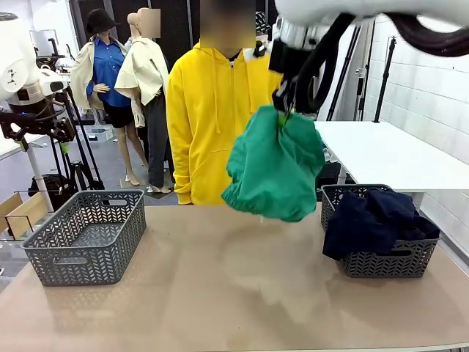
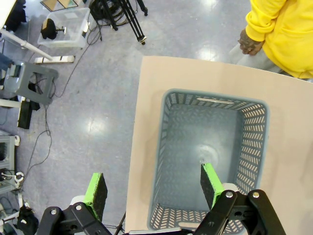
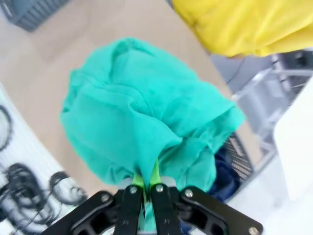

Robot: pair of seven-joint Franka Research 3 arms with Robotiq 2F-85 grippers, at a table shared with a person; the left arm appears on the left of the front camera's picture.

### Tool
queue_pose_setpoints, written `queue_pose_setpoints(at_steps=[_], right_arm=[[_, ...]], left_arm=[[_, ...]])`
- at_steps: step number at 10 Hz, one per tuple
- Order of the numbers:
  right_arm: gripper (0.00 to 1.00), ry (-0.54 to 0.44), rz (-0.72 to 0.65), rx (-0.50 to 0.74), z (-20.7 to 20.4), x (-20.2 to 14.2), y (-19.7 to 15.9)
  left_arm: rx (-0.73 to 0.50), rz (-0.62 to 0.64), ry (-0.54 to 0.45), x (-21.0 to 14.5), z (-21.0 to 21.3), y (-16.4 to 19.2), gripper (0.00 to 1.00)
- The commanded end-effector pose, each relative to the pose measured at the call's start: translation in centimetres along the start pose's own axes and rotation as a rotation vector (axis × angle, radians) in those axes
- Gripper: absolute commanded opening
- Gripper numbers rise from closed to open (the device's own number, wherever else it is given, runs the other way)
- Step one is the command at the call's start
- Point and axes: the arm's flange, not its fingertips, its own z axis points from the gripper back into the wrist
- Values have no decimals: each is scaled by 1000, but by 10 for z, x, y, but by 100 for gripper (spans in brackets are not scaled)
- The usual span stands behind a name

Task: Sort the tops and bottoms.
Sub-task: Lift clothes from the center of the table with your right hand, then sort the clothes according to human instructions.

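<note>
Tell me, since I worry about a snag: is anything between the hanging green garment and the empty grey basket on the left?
Nothing visible. The green garment hangs from the right gripper above bare table. The left basket is open-topped and empty; the left gripper hovers open above it.

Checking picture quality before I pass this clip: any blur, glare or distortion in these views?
Front view: sharp except for the motion-blurred right arm and gripper, evenly lit; the green garment casts a faint shadow on the table. Left wrist view: wide-angle bending, lamp glare on the floor and in the empty basket. Right wrist view: the right gripper fairly sharp, the background blurred.
</note>
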Motion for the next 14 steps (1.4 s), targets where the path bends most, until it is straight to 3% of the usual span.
queue_pose_setpoints(at_steps=[1, 3, 5, 14], right_arm=[[0, 8, -43, -52, 34, 13, -8], [0, -13, -42, -44, 54, 21, -7], [0, -30, -24, -36, 55, 4, -5], [0, -30, -24, -36, 55, 4, -5]], left_arm=[[14, 3, 2, 2, 1, 1, 100], [14, 3, 2, 2, 1, 1, 100], [14, 3, 2, 2, 1, 1, 100], [14, 3, 2, 2, 1, 1, 100]])
